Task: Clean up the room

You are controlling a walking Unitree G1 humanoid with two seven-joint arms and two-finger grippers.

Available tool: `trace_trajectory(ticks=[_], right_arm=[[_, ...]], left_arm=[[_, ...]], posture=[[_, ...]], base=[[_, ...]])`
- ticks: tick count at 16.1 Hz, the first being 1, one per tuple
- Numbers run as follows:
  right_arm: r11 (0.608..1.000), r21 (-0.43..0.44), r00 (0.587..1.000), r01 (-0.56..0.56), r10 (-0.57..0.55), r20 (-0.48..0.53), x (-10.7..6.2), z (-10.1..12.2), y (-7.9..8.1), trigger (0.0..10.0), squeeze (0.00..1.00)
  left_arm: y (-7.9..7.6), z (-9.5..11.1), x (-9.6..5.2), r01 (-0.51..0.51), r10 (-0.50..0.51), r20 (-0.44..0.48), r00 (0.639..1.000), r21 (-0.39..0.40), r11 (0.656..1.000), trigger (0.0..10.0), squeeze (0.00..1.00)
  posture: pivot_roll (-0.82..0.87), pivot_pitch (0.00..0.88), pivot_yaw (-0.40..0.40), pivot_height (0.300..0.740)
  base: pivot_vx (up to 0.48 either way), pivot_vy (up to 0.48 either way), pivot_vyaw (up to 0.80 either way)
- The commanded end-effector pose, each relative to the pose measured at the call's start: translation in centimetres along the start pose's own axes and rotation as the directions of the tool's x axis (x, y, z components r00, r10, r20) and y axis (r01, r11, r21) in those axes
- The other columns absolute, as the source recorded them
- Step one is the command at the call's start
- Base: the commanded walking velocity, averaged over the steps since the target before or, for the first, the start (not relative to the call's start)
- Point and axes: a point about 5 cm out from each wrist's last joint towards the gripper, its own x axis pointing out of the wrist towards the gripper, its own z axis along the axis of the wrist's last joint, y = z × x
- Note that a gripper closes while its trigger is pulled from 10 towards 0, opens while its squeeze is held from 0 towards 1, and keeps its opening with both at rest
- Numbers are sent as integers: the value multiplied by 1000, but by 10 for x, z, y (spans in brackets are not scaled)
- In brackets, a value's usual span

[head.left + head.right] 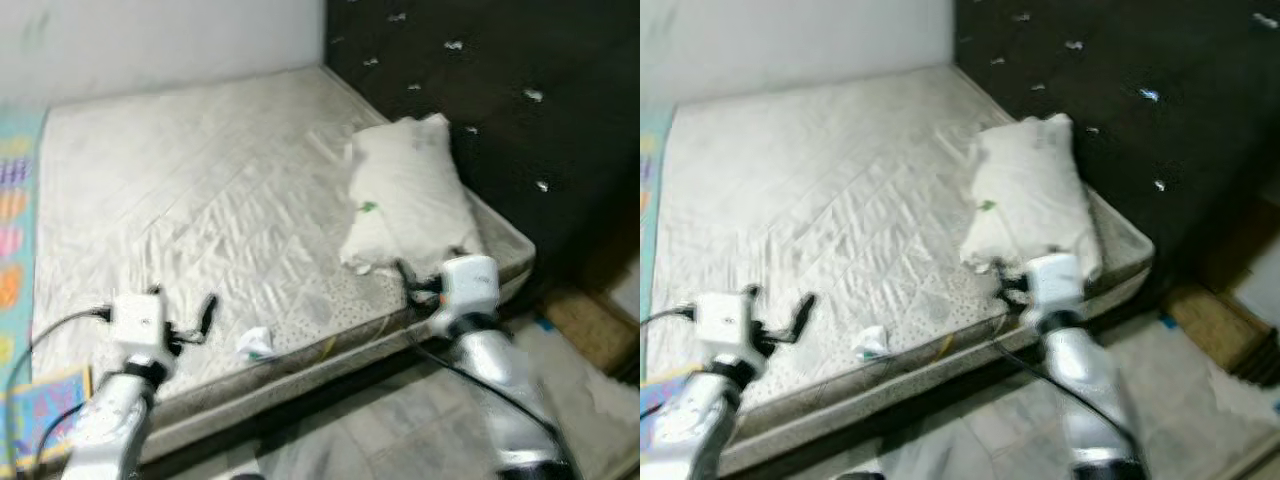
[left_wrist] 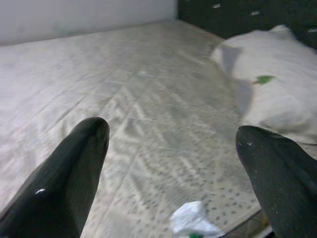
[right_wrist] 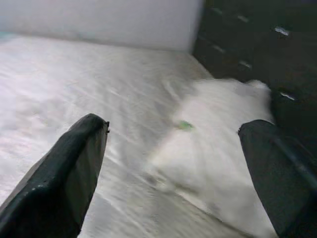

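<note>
Bare quilted mattress [image 1: 200,200] fills most of the head view, pushed into the corner between a pale wall [image 1: 150,40] and a dark tufted headboard [image 1: 480,90] studded with shiny buttons. On the side nearest the headboard lies a white pillow [image 1: 405,190], rumpled, with a small green mark on its cover, its lower end reaching the mattress's front edge. Right gripper [image 3: 173,163] is up at that lower end of the pillow, and the wrist camera shows its two black fingers [image 3: 64,173] spread wide apart with the pillow between them, nothing grasped. Over on the other side, the left gripper [image 2: 173,168] hovers above the front strip of the mattress, fingers [image 2: 64,173] likewise splayed open and empty. Between the two arms, close to the front edge, sits a small crumpled white scrap [image 1: 256,344] with a touch of green on it, lying loose on the mattress near the left gripper. Colourful play mat [image 1: 15,200] runs along the far left side, and pale tiled floor [image 1: 400,430] shows below the bed.
</note>
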Motion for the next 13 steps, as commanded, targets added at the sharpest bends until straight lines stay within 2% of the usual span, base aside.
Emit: trace_trajectory(ticks=[1, 5, 13], right_arm=[[1000, -9, 1000, 4, -4, -9, -3, -3, -7, 10000, 0], [1000, -13, 1000, -8, 8, -7, -1, -3, -5, 10000, 0], [1000, 0, 1000, -16, 16, 4, 2, -3, -1, 10000, 0]], left_arm=[[-6, -1, 1, 28, -28, -6, 1000, -30, 999, 10000, 0], [-11, 0, 1, 53, -53, 1, 999, -28, 998, 10000, 0], [-9, 2, 3, 57, -57, 5, 998, -34, 998, 10000, 0]], posture=[[77, 76, -45, 740], [84, 68, -49, 740], [85, 62, -41, 740]], base=[[0, 0, 794], [0, 0, 794], [0, 0, 744]])
